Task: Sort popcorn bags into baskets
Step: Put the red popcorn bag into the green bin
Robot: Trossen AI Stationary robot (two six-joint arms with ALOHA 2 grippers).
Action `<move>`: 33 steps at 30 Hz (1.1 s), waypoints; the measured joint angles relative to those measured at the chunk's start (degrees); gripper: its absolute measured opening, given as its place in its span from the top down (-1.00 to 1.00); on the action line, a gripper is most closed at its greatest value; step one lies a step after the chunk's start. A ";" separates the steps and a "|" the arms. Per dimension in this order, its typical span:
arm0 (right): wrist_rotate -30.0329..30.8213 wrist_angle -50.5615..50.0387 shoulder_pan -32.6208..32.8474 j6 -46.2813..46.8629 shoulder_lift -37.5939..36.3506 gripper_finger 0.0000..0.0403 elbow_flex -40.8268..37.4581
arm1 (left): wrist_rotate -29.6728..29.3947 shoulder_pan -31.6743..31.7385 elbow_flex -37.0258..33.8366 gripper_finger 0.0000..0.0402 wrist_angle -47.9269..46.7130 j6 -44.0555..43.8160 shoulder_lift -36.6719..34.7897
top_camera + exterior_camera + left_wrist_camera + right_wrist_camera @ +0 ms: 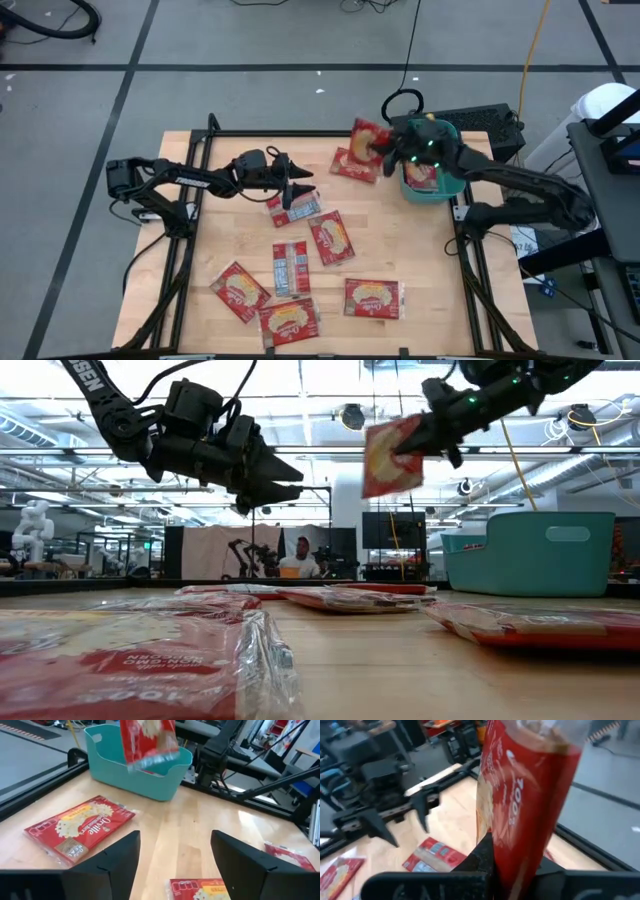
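A pale wooden counter (400,255) stands in a busy workshop. The right hand (383,147) is clenched on one popcorn bag (367,137), lifted clear of the counter just beside the teal basket (447,184) at the far right corner. The left hand (297,186) hangs released and empty above the counter's middle, over a loose bag (294,208). More popcorn bags (372,297) lie scattered toward the near edge, one (290,268) silver side up

A pale wooden desk (400,330) with a black metal frame (300,133) stands on a grey floor (250,40) crossed by dark lines. Far behind it, a seated person (300,560) faces the desk.
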 joint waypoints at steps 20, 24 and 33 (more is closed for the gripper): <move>-28.62 -29.39 -38.08 -9.27 -0.94 0.94 2.58 | 0.00 -1.90 0.00 0.11 -3.11 2.08 0.00; -18.49 -38.28 -38.02 -14.27 -0.94 0.94 5.49 | 0.00 -1.90 0.00 0.11 -4.17 1.81 0.00; -12.42 -43.69 -35.12 -16.80 0.59 0.94 6.01 | -0.02 -1.90 -0.02 0.11 -4.70 1.44 0.00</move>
